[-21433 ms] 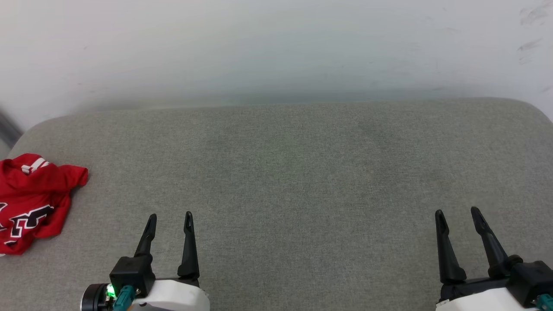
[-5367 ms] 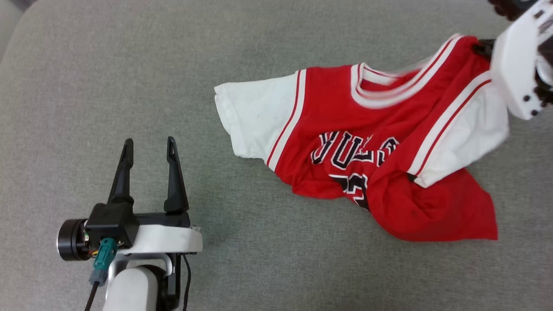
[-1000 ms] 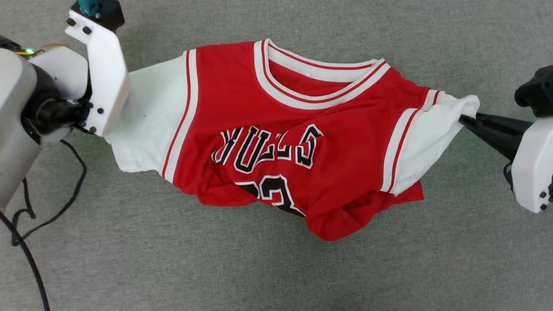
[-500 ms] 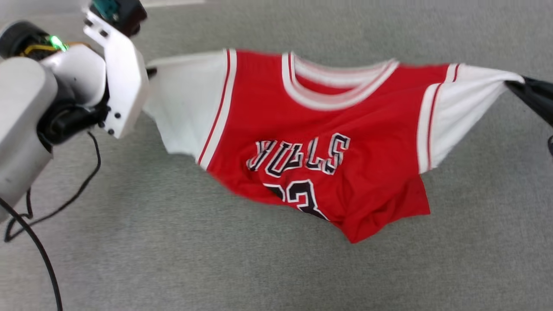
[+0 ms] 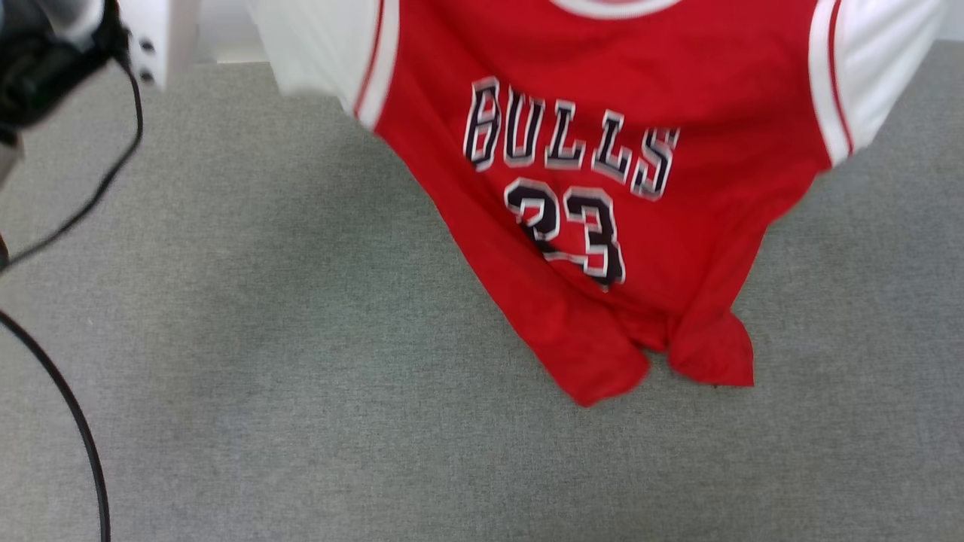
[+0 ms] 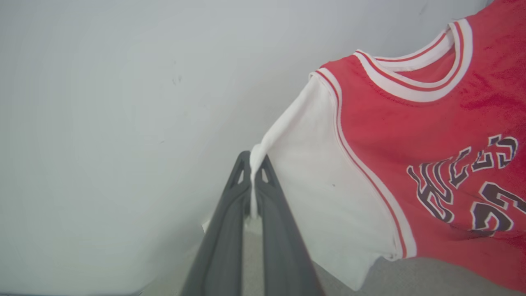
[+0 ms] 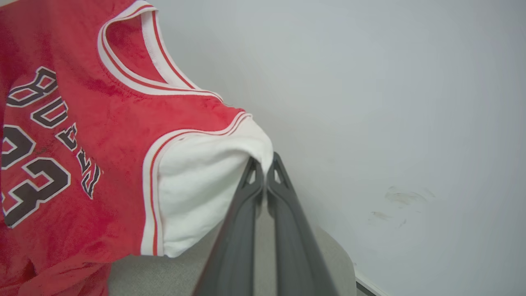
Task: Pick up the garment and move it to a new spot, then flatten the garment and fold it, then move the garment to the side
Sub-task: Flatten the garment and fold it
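The garment (image 5: 602,188), a red jersey with white sleeves and black "BULLS 23" lettering, hangs in the air, stretched between both arms. Its bunched hem reaches down close to the grey cushion (image 5: 301,421); I cannot tell whether it touches. In the left wrist view, my left gripper (image 6: 252,160) is shut on the tip of one white sleeve of the garment (image 6: 411,135). In the right wrist view, my right gripper (image 7: 264,164) is shut on the other sleeve tip of the garment (image 7: 102,135). The collar runs off the top of the head view.
A black cable (image 5: 71,406) curves down the left side of the head view from my left arm (image 5: 45,53). A pale wall (image 6: 123,102) stands behind the cushion; the wall (image 7: 390,102) carries a few scuff marks.
Both arms have lifted the garment off the cushion, and it now hangs with its chest print upright. The head view has shifted, so the arms sit at its top edge.
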